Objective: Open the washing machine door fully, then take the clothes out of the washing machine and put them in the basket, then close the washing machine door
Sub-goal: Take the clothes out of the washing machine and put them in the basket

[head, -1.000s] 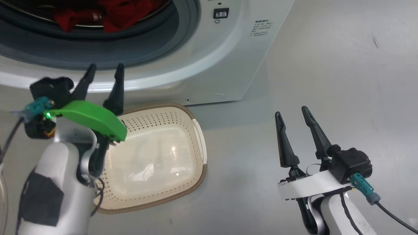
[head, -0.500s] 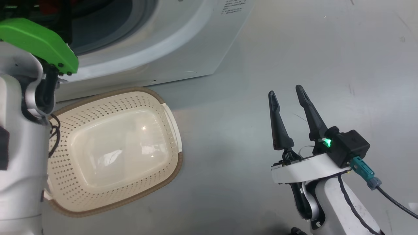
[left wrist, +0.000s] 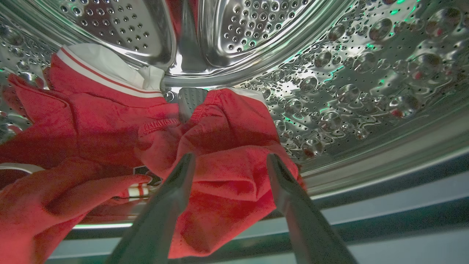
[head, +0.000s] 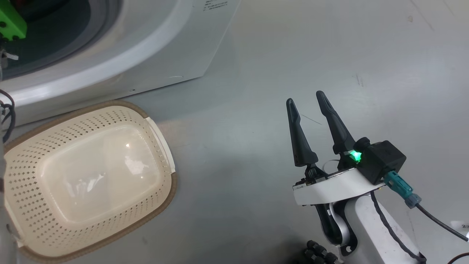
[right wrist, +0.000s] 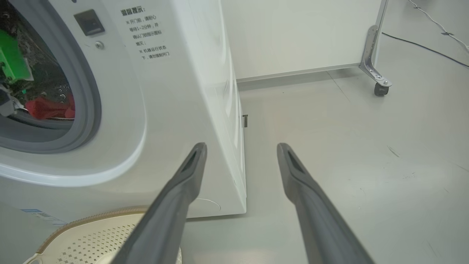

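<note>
Red clothes (left wrist: 205, 146) with white panels lie heaped in the steel drum (left wrist: 348, 73). My left gripper (left wrist: 229, 161) is open inside the drum, its fingers straddling a fold of the red fabric without pinching it. The white washing machine (head: 154, 44) fills the upper left of the head view, and the red clothes (right wrist: 51, 108) show through its grey-rimmed opening (right wrist: 89, 91) in the right wrist view. The cream basket (head: 161, 146) sits empty on the floor before the machine. My right gripper (head: 306, 101) hangs open over bare floor, right of the basket. The door is out of view.
Grey floor (head: 329, 55) stretches to the right of the machine. A white panel on a castor leg (right wrist: 377, 73) stands at the back right, with cables (right wrist: 421, 44) on the floor beyond it. My left arm's green cover (head: 11, 22) is at the machine's opening.
The head camera has swung right, shifting the machine and basket leftward. My left arm has gone down and forward into the drum. The right gripper stays open.
</note>
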You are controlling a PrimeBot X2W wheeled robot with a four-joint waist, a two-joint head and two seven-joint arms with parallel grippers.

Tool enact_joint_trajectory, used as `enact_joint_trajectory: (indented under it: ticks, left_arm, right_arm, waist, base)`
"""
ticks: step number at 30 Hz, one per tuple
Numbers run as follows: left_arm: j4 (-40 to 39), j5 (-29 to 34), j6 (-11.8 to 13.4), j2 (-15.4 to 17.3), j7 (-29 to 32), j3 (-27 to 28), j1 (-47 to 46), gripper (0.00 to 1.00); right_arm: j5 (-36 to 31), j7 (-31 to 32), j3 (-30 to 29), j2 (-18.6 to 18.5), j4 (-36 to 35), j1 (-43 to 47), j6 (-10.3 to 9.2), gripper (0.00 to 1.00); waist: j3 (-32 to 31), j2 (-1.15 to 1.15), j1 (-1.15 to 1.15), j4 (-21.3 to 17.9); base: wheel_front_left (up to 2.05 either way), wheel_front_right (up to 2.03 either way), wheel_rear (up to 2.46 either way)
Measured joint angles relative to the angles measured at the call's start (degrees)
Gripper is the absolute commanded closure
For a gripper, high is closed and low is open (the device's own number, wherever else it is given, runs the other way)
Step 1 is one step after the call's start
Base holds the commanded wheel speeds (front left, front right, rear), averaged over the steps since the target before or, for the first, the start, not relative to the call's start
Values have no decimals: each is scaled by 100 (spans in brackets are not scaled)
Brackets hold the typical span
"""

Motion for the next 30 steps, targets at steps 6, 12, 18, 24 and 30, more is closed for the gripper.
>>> enact_joint_trajectory:
  ticks: [6,12,18,24,30]
  left_arm:
    - [341,65,73,88,250,-25,-332,0]
    - [740,79,155,76,469,-109,-594,0]
    - [1127,119,248,93,870,-170,-703,0]
    - [1435,119,292,93,1277,-200,-865,100]
    - [1536,118,291,85,1370,-247,-981,100]
  right_arm:
    - [71,0,59,1,-14,-22,-3,0]
    - [94,0,92,3,-27,-52,-9,0]
    - [94,0,151,3,-29,-92,-10,0]
    - [94,0,176,5,-27,-124,-14,0]
    - [93,0,171,4,-23,-171,-15,0]
  waist:
    - [64,0,0,-211]
    - [145,0,0,-253]
    - [166,0,0,-256]
    - [186,0,0,-261]
    - [211,0,-1,-248]
  base:
    - [0,0,0]
    - [0,0,0]
    - [0,0,0]
    - [0,0,0]
    - [0,0,0]
